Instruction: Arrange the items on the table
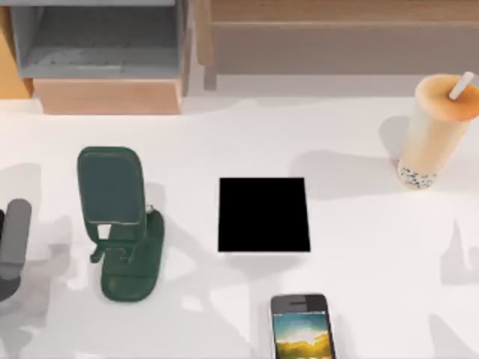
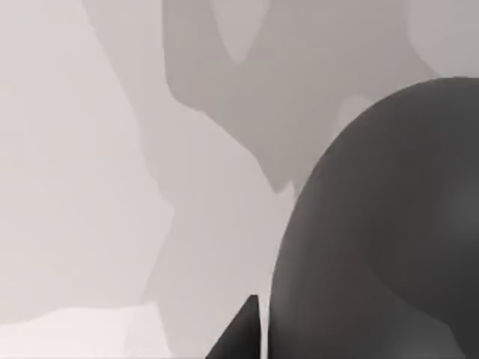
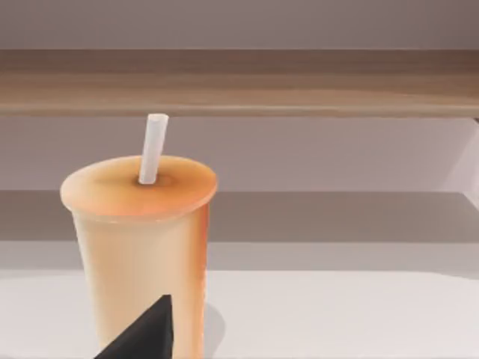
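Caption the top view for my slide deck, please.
Green phone stand, black square pad, smartphone and drink cup on the white table.

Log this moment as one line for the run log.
mouse: close under left wrist camera | drink cup: upright, table's far right | smartphone: near edge | black mat: centre

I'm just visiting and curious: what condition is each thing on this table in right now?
Drink cup: upright at the table's far right, straw in its lid.
Smartphone: flat at the near edge, screen lit.
Mouse: close under the left wrist camera.
Green phone stand: empty.
Black square pad: flat, bare.
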`<state>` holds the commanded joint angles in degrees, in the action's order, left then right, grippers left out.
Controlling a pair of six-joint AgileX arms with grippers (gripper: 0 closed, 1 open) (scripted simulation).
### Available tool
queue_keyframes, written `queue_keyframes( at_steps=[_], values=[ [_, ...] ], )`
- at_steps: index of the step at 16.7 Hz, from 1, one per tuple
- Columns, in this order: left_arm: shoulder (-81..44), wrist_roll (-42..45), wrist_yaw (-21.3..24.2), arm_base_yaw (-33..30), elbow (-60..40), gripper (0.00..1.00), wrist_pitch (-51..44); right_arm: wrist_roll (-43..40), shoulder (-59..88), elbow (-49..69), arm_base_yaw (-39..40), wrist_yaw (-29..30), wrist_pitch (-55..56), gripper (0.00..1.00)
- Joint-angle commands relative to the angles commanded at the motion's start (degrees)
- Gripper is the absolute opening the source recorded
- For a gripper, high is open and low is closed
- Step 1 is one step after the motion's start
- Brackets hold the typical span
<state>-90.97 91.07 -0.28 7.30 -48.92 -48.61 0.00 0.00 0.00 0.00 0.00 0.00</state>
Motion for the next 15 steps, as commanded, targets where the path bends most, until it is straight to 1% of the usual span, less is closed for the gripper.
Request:
queue_keyframes(
  at_steps=[6, 8, 13, 15],
  values=[
    [6.01, -0.26, -0.01, -0.35, -8.93, 0.00, -14.61, 0.00, 0.00, 0.00, 0.00, 0.00, 0.00, 1.00],
    [6.87, -0.50, -0.02, -0.30, -9.99, 0.00, -16.20, 0.00, 0.00, 0.00, 0.00, 0.00, 0.00, 1.00],
    [6.63, -0.32, -0.04, -0.21, -9.90, 0.00, -16.07, 0.00, 0.00, 0.00, 0.00, 0.00, 0.00, 1.00],
    [5.97, 1.44, -0.38, -0.72, -11.79, 0.00, -16.52, 0.00, 0.00, 0.00, 0.00, 0.00, 0.00, 1.00]
  ],
)
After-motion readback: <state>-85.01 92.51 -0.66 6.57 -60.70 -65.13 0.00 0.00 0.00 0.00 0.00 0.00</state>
